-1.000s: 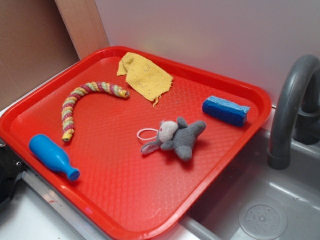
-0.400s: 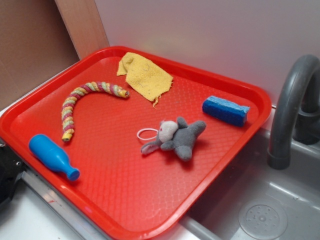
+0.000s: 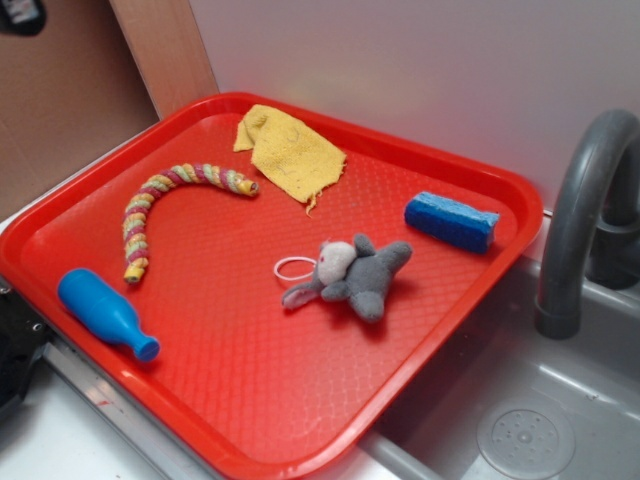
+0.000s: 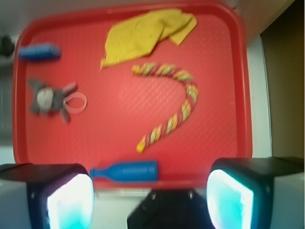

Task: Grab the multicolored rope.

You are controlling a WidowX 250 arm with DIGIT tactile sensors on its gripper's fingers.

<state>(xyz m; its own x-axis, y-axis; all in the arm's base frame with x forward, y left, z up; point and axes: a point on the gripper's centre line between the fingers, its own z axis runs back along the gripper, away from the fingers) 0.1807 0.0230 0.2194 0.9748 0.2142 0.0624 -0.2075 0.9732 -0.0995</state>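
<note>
The multicolored rope point(image 3: 168, 202) lies in a curved arc on the left part of the red tray point(image 3: 250, 400), striped pink, yellow, green and maroon. In the wrist view the rope point(image 4: 172, 106) bends like a hook at the centre right, far below my gripper point(image 4: 150, 198). The gripper stands open, its two fingers wide apart with nothing between them, high over the tray's near edge. In the exterior view only a dark bit of the arm point(image 3: 20, 14) shows at the top left corner.
On the tray also lie a blue bottle point(image 3: 105, 312) by the rope's near end, a yellow cloth point(image 3: 290, 150) by its far end, a grey plush animal point(image 3: 355, 275) and a blue sponge point(image 3: 452, 221). A grey sink with a faucet point(image 3: 580, 220) is to the right.
A dark part of the arm has come into the exterior view at the top left corner. Nothing on the tray has moved.
</note>
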